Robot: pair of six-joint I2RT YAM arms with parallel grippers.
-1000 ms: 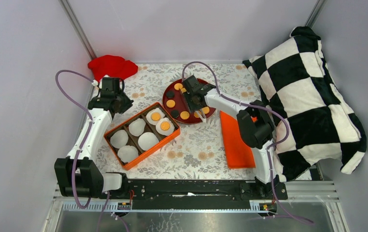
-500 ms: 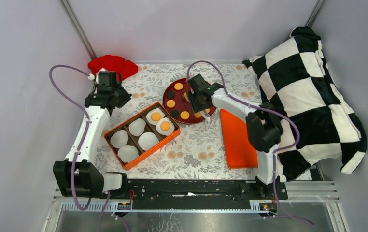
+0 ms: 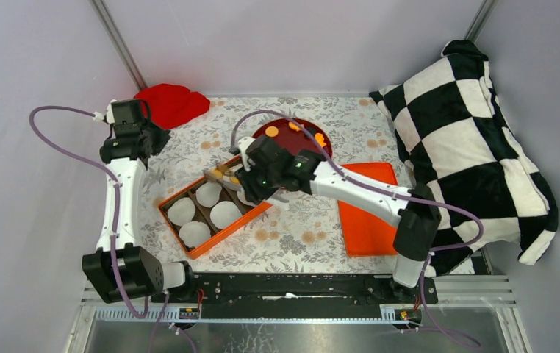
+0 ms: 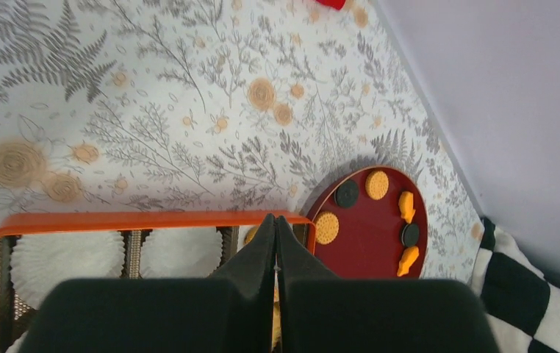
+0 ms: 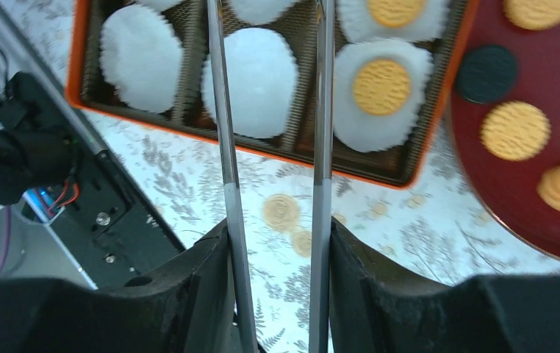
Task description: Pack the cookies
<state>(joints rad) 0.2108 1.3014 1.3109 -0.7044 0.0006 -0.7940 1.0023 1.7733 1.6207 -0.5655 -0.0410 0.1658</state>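
Reaching right gripper (image 3: 253,193) across box (image 4: 115,219), stretching its long fingers (image 5: 224,110) out over the white liners (image 5: 251,81). Holding those jaws part-way apart and roughly parallel, tips lying past the top edge of the wrist view. Spotting a speck of orange at the tips from above, but failing to tell cookie from box rim there, so not telling whether anything is gripped. Hanging left gripper (image 4: 275,218) near the table's left side, above the flowered cloth (image 4: 152,110) just behind the box. Pressing its jaws flat together on nothing. Finding two cookies (image 5: 382,87) sitting in liners at the plate end of the box. Noting more lying on the red plate (image 4: 369,243) just beside it, among dark discs (image 4: 347,193). Counting four liners lying bare.
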